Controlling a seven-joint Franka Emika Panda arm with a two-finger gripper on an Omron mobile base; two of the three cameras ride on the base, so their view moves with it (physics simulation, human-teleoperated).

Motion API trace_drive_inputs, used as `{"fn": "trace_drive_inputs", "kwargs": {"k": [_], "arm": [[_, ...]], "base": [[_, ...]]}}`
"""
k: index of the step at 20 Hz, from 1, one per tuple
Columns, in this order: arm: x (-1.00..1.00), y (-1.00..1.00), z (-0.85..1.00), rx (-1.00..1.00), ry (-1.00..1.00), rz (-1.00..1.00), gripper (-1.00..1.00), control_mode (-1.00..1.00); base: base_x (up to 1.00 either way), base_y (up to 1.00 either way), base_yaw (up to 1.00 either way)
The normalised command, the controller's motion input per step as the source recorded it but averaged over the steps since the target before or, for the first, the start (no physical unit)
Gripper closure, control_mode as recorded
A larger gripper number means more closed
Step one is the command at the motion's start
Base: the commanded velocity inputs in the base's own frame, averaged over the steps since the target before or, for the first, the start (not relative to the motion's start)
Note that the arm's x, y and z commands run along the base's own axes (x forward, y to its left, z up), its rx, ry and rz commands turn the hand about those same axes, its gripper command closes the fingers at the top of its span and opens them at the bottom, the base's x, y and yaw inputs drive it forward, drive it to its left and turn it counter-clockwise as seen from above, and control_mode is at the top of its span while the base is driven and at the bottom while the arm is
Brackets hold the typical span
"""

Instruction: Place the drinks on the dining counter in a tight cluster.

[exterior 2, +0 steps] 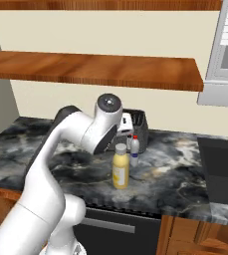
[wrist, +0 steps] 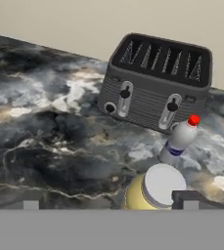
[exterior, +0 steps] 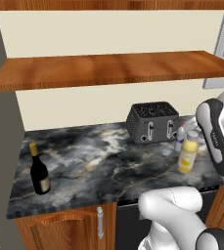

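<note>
The fingers (wrist: 108,204) are spread wide above the yellow juice bottle (wrist: 152,190), which stands on the worktop (wrist: 59,146) near the toaster (wrist: 155,83). Next they should descend around it and grasp.

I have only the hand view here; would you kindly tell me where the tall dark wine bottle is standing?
Observer: The tall dark wine bottle with yellow cap stands upright near the front left corner of the black-and-grey marbled worktop, well apart from the dark grey four-slot toaster.
Operator: Thank you. What is above the toaster?
Observer: A long brown wooden shelf runs along the beige wall, above it.
</note>
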Motion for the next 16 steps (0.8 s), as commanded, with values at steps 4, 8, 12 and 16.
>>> {"fn": "trace_drive_inputs", "kwargs": {"k": [4,8,12,16], "arm": [[0.26,-0.80,-0.04,0.00,0.00,0.45,-1.00,-1.00],[0.52,-0.78,-0.03,0.04,0.00,0.38,-1.00,-1.00],[0.90,-0.48,-0.09,0.05,0.00,0.17,-1.00,-1.00],[0.90,-0.20,-0.20,0.04,-0.03,0.07,-1.00,-1.00]], "base": [[0.00,0.00,0.00],[0.00,0.00,0.00],[0.00,0.00,0.00],[0.00,0.00,0.00]]}}
